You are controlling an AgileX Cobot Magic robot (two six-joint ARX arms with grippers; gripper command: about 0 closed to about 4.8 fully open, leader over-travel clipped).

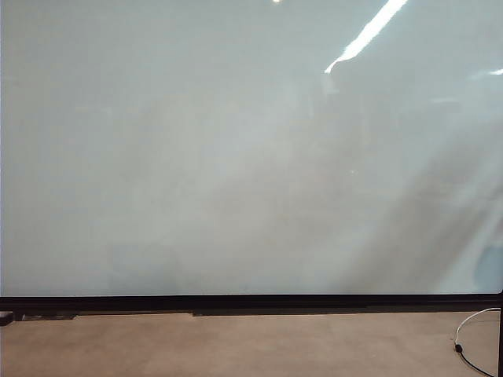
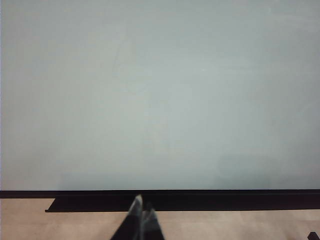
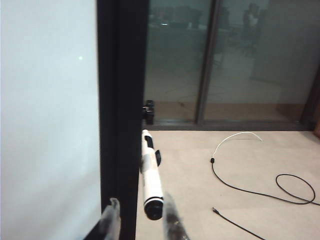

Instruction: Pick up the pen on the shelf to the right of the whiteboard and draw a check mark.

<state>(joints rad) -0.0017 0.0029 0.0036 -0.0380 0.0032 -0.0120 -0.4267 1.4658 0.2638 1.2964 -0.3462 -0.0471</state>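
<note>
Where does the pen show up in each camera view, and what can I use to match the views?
Exterior view: pen not in it.
Left wrist view: not in it.
Right wrist view: the pen stands beside the whiteboard's black frame, between the right gripper fingers.
Shared landmark: the whiteboard, in all three.

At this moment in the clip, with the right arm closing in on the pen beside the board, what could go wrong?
1. The right gripper has its fingers open on either side of the pen's dark end; one finger sits close to the whiteboard's black frame and may catch it.
2. The pen is slim and only its end lies between the fingers, so it might tip or slip out.
3. The board is blank; the check mark is not yet drawn.

The left gripper sits shut by the board's lower edge.
</note>
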